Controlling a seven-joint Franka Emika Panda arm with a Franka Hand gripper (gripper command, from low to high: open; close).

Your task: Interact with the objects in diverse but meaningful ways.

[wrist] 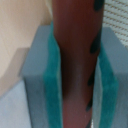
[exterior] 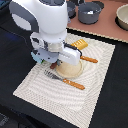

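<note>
In the wrist view, a thin red-brown sausage with dark marks stands between two grey fingers with teal pads, which press on both its sides. In the exterior view my gripper is low over the woven placemat, by the edge of a tan plate on the view's left. A bit of the sausage shows below it. A golden scored bread loaf lies beyond the plate. A grey saucepan sits far back on the brown surface.
A fork with an orange handle lies in front of the plate, and a knife with an orange handle lies on the view's right of it. A pale bowl stands at the back right. Black cloth surrounds the placemat.
</note>
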